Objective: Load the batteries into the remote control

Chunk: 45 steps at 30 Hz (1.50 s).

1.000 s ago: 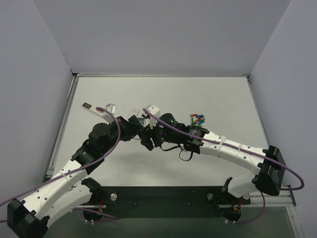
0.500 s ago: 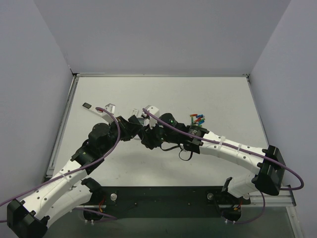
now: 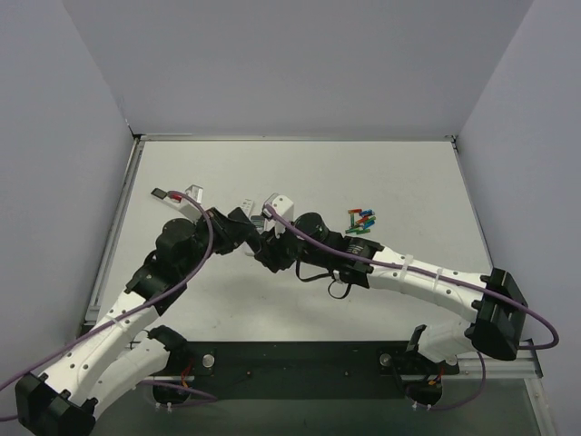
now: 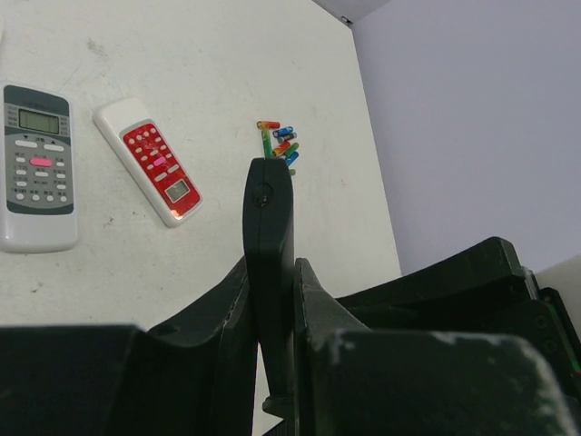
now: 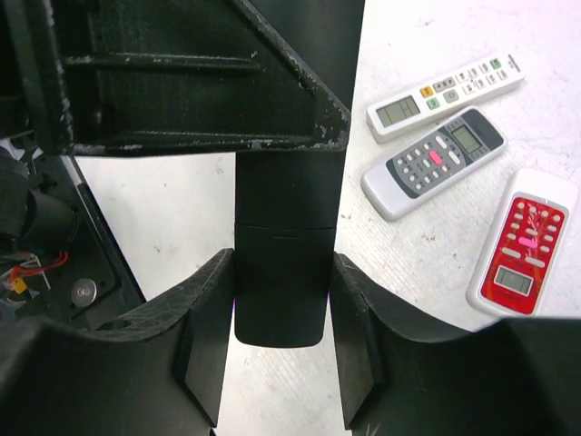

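We see the left gripper (image 4: 270, 272) clamped tight on the remote control, a slim black bar (image 4: 269, 209), which stands up edge-on from between its fingers. In the right wrist view the right gripper (image 5: 283, 272) has its two fingers (image 5: 209, 309) pressed against the opposite sides of the lower end of this bar, which has a seam across it, so both claws grip it at once above the table (image 3: 399, 173). Another remote, long, slim and white with pale buttons, lies flat on the table beyond the right gripper, toward the upper right of that view, and no finger touches it. Just beside it lies a grey-faced remote (image 5: 434, 162), and next to that a red-faced remote (image 5: 522, 245). The batteries (image 4: 280, 141) sit in a small loose heap of green, red and blue on the table. In the left wrist view they lie past the tip of the black bar and to the right of the red-faced remote. From above, we find the heap to the right of both grippers and apart from them, just behind the right arm (image 3: 408, 268).
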Motion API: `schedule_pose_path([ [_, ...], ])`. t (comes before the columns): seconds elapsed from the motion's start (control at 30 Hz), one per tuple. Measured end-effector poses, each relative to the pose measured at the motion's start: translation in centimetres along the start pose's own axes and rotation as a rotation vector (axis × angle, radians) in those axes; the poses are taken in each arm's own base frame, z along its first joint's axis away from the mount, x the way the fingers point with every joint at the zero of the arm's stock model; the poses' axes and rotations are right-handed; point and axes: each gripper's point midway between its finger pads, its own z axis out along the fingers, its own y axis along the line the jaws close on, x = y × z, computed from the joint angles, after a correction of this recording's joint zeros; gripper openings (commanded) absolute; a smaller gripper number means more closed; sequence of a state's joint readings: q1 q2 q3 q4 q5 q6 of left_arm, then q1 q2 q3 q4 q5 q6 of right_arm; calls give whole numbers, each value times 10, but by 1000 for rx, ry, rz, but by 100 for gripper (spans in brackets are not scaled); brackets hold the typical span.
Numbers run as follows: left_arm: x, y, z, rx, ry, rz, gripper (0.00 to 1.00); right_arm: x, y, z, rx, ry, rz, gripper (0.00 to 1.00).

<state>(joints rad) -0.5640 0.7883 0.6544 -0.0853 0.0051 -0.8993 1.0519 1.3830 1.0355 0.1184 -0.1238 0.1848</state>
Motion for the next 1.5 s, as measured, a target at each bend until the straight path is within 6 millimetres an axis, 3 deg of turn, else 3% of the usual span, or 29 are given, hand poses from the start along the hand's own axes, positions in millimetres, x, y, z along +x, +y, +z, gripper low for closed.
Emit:
schedule_pose_path([
  [0.17, -13, 6, -1, 3, -5, -67, 0, -1, 3, -1, -3, -43, -7, 22],
  [0.3, -73, 22, -3, -57, -248, -87, 0, 64, 7, -13, -15, 156, -30, 22],
  [0.37, -86, 18, -7, -45, -309, -80, 0, 93, 9, -19, -23, 249, -38, 22],
  [0.57, -103, 11, -15, -27, -385, -43, 0, 108, 6, -25, -11, 305, -41, 23],
  [0.73, -100, 15, -13, -25, -355, 8, 0, 112, -10, -27, 57, 317, -15, 24],
  [0.9, -79, 11, -1, 25, -233, 68, 0, 134, -55, -36, 224, 376, 101, 25],
  [1.07, -53, 3, 12, 116, -96, 81, 0, 158, -88, -44, 357, 450, 194, 27],
  [1.3, -23, 0, 24, 196, 65, 81, 0, 206, -97, -38, 420, 616, 236, 31],
  [1.4, -16, 2, 24, 202, 97, 92, 0, 219, -98, -38, 435, 668, 247, 40],
  [1.5, -16, 3, 23, 206, 99, 113, 0, 216, -97, -35, 433, 661, 259, 56],
])
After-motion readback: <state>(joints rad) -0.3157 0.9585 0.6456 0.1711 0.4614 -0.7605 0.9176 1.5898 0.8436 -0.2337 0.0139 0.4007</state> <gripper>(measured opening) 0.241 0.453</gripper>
